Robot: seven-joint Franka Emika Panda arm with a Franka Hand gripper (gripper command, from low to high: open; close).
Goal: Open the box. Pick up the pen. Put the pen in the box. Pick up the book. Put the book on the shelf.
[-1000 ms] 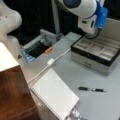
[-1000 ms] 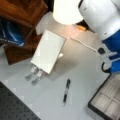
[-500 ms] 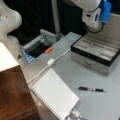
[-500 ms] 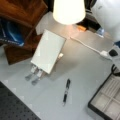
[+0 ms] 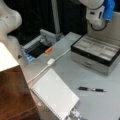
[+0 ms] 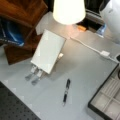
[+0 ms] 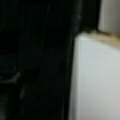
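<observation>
The box (image 5: 96, 52) is seen open just below the gripper (image 5: 98, 25), whose jaw state cannot be told. The pen (image 5: 92, 89) is left well below on the table, unheld; a misaligned descent risks it being rolled aside

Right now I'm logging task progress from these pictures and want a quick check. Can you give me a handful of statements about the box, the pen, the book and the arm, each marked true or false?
1. The box stands open, its grey compartments showing. True.
2. The pen lies inside the box. False: it lies on the grey table, in front of the box.
3. The book rests on the shelf. False: it sits on the table beside the shelf.
4. In a front view, the arm is above the box's far side. True.
5. The pen touches the book. False: bare table separates them.
</observation>
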